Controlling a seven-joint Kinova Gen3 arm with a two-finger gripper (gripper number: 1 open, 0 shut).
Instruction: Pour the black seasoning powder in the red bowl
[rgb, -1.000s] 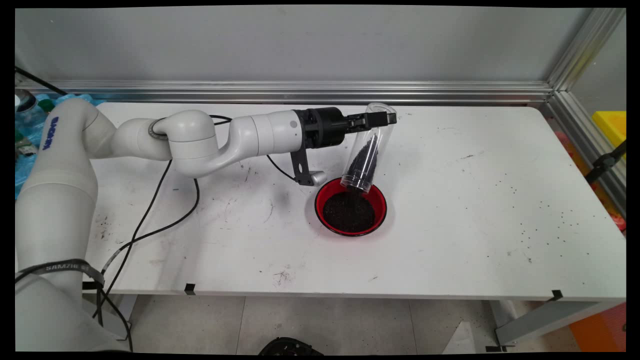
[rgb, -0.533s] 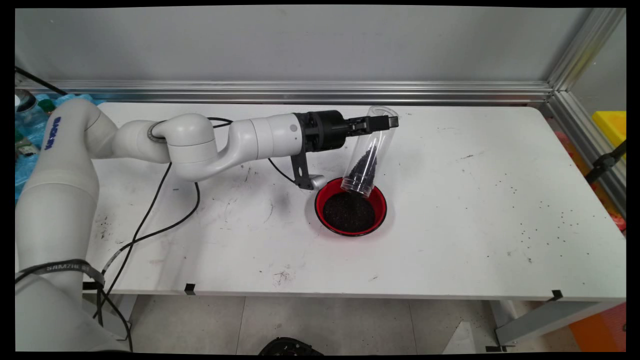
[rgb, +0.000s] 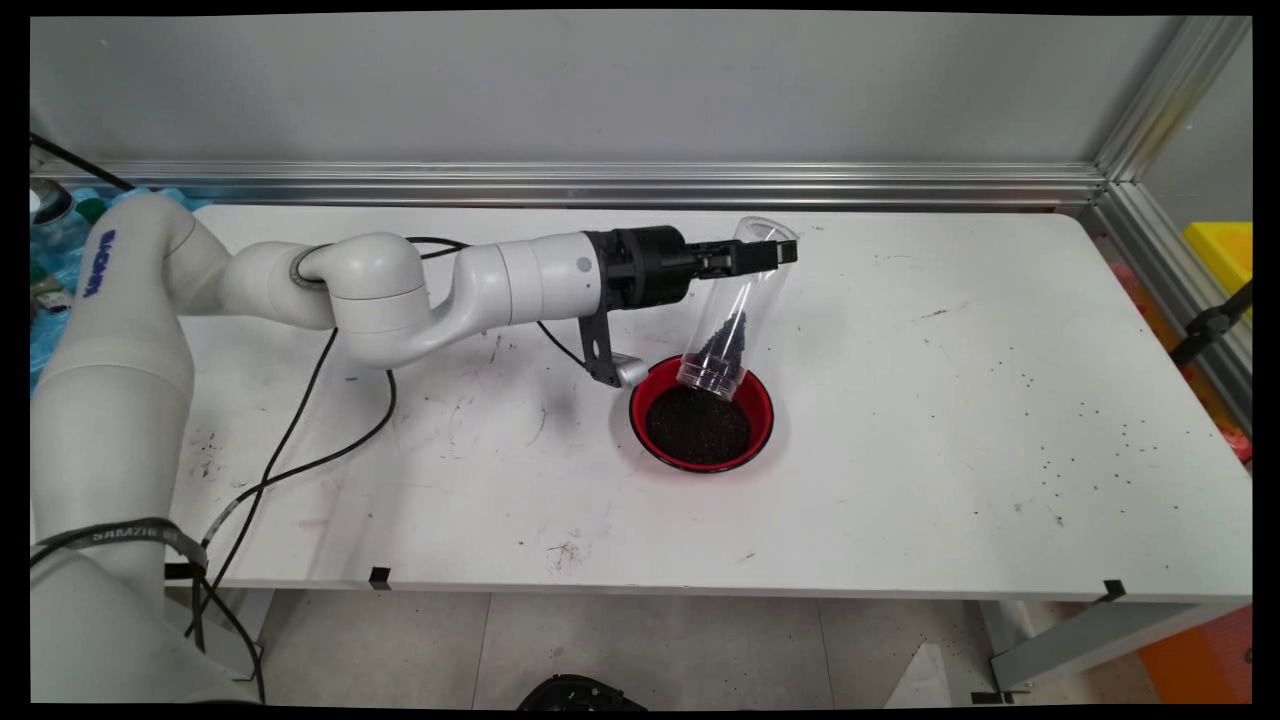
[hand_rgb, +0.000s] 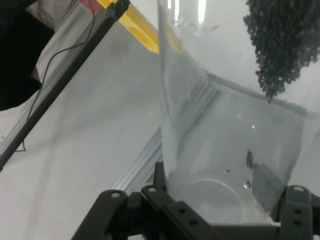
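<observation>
Your end effector (rgb: 768, 252) is clamped on the clear tube (rgb: 735, 305) near its closed upper end; the tube's long axis slants down-left, mouth directly over the red bowl (rgb: 703, 458).

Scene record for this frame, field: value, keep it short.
gripper: shut on clear jar
clear jar: inverted and tilted, mouth down over the red bowl, closed base up
jar contents: dark granules heaped near the mouth
red bowl: on the table, holds a bed of dark granules
table: white, scuffed, dark specks scattered on its right part
cables: black, trailing across the table's left
</observation>
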